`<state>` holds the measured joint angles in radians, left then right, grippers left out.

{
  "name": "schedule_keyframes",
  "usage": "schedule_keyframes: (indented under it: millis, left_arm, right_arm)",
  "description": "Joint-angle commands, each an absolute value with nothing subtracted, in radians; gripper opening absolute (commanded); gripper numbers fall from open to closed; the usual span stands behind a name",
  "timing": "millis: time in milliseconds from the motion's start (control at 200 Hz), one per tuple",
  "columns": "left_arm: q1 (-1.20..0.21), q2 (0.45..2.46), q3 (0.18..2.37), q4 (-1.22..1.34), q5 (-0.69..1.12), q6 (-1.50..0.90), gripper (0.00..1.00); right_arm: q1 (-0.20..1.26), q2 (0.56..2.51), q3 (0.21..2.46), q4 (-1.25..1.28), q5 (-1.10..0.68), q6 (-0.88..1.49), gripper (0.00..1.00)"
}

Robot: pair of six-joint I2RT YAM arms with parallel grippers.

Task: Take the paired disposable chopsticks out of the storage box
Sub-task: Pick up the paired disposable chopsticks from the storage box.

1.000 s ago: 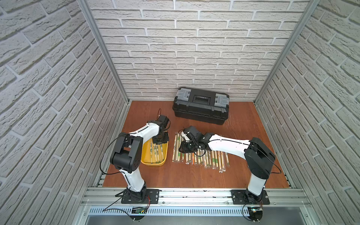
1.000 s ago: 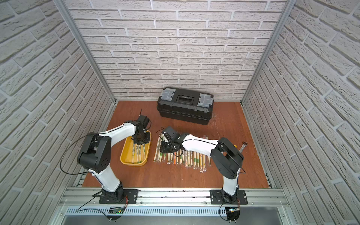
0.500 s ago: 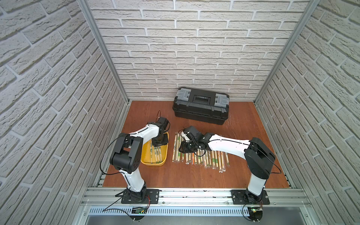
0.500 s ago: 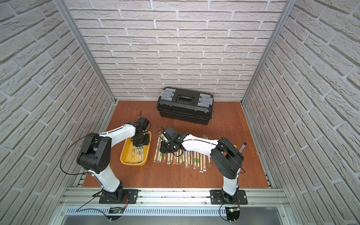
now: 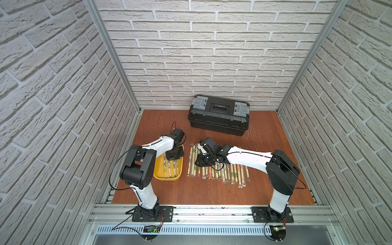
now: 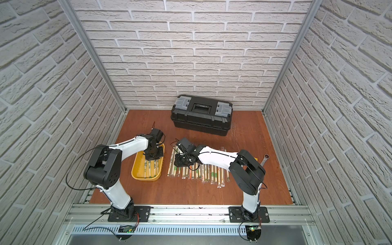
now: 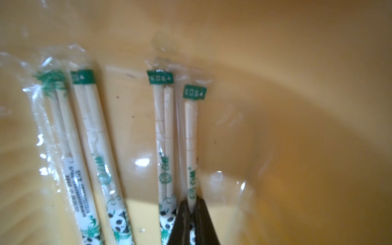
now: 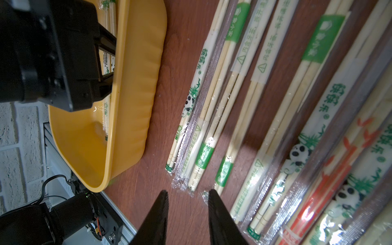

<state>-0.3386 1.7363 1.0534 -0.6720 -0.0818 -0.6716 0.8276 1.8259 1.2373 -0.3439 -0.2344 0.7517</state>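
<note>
Now that the left pincer [image 5: 174, 156], apart a moment ago, is shut inside the storage box [image 5: 167, 179], lifting out can follow.
Both top views: it stands low among the few paired disposable chopsticks [image 5: 169, 167] left there; many more lie in a row [image 5: 220, 169] on the bench [image 5: 212, 191]. Left wrist: tips clamped on one green-printed pair [image 7: 191, 137], not yet raised. Right wrist: right pincer [image 8: 187, 197] apart, empty, above the bench.

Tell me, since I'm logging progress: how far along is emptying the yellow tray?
Done: a row of chopstick pairs lies on the table beside the storage box. In hand: the left gripper is shut on one pair inside the box. Left: three other pairs there. The right gripper hangs open, empty.
</note>
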Motion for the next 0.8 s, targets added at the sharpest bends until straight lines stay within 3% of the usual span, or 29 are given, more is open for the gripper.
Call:
schedule_keyframes:
  millis: [0,485,795]
  left_arm:
    - [-0.340,1.719,1.036,-0.700,-0.086,-0.673,0.00]
    - [-0.329,1.546,1.191,-0.866,-0.145,-0.604,0.00]
    - [-0.479,1.631,1.329,-0.875,-0.129,-0.595,0.00]
  right_arm:
    - [0.823,1.807,1.227,-0.345,-0.223,0.742,0.34]
    - [0.817,1.799,1.244,-0.355,-0.224,0.735,0.34]
    - [0.782,1.754,1.190,-0.345,-0.210,0.739,0.34]
